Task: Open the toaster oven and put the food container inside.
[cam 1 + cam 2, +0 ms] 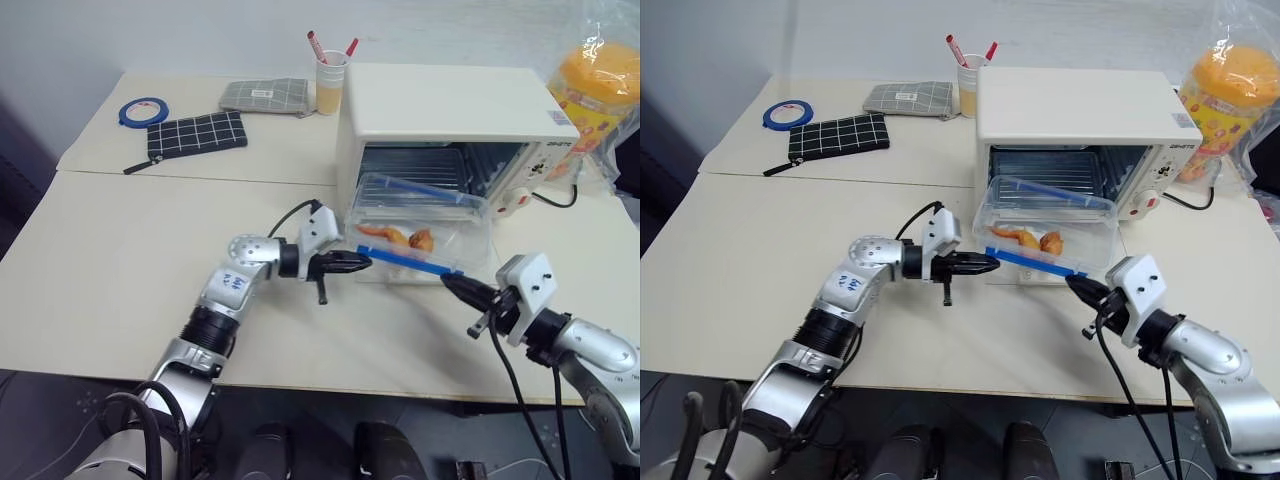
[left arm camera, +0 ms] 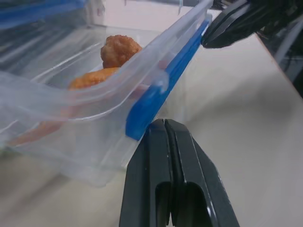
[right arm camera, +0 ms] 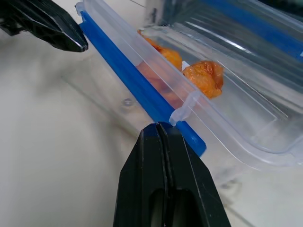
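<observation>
The cream-white toaster oven [image 1: 440, 105] stands at the back right with its cavity open and its glass door lowered flat in front. The clear food container [image 1: 420, 210], with orange-brown pieces inside, sits at the oven's mouth on that door. A blue clip [image 1: 415, 263] runs along its near side. My left gripper [image 1: 365, 262] is shut, its tip against the clip's left end [image 2: 151, 101]. My right gripper [image 1: 450, 283] is shut too, its tip at the clip's right end [image 3: 184, 135]. Neither has anything between its fingers.
A black grid pouch [image 1: 197, 133], a grey pouch [image 1: 265, 95] and a blue tape roll [image 1: 143, 110] lie at the back left. A cup with pens [image 1: 331, 80] stands beside the oven. An orange-lidded jar in a bag [image 1: 600, 90] is at the far right.
</observation>
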Robot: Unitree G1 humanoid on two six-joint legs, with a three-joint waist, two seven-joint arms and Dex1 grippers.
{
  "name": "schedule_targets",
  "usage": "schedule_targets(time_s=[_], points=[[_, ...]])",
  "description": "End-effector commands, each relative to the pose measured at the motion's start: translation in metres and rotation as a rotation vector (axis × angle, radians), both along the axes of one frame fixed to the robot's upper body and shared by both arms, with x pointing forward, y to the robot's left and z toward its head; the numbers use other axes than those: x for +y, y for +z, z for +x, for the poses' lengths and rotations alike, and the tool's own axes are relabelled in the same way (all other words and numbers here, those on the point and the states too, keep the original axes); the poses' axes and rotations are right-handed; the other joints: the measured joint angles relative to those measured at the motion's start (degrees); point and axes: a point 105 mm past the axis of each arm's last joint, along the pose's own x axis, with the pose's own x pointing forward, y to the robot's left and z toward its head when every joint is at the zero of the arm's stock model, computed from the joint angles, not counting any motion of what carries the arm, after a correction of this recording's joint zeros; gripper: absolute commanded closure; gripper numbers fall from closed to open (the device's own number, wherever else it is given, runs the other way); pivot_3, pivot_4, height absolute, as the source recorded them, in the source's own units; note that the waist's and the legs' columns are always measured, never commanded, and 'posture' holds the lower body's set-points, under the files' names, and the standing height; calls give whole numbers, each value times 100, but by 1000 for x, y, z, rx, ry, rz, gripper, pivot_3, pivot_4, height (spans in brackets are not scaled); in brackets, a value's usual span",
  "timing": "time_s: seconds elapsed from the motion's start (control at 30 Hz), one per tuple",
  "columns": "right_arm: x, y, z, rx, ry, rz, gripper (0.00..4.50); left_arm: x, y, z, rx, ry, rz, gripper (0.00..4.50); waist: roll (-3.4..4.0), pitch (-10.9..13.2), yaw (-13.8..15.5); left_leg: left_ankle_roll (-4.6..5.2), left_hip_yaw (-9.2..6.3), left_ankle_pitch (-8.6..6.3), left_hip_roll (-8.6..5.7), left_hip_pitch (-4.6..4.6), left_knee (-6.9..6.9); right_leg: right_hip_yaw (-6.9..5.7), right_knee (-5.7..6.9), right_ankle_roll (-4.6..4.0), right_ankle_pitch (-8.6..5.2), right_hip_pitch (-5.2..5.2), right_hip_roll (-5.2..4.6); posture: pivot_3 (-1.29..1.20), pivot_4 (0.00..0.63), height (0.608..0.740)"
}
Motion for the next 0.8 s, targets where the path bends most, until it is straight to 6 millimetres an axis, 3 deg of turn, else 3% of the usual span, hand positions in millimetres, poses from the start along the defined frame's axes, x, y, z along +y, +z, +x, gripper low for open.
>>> schedule_targets(time_s=[0.03, 0.4, 0.63, 0.8], points=[[-10, 16, 10, -77, -4, -54, 4500, -9, 13, 8, -60, 53, -52, 4472, 0, 0, -7, 0, 1, 0, 0, 0, 0, 0, 0, 1, 0, 0, 0, 0, 150, 740], [-38, 41, 59, -213, -87, -182, 4500, -36, 34, 34, -78, 178, -165, 4472, 0, 0, -4, -1, 6, 1, -2, -1, 3, -4, -2, 4, 2, 0, -2, 0, 150, 740], [-44, 56, 88, -284, -140, -194, 4500, -47, 38, 51, -79, 253, -184, 4472, 1, 0, -12, -2, 10, 3, -2, -2, -1, -12, -6, 7, 4, -1, -2, 0, 150, 740], [-44, 61, 96, -296, -130, -194, 4500, -50, 38, 56, -80, 278, -187, 4472, 1, 0, -13, -2, 14, 3, -3, -9, 3, -18, -8, 7, 4, -2, -4, 0, 150, 740]])
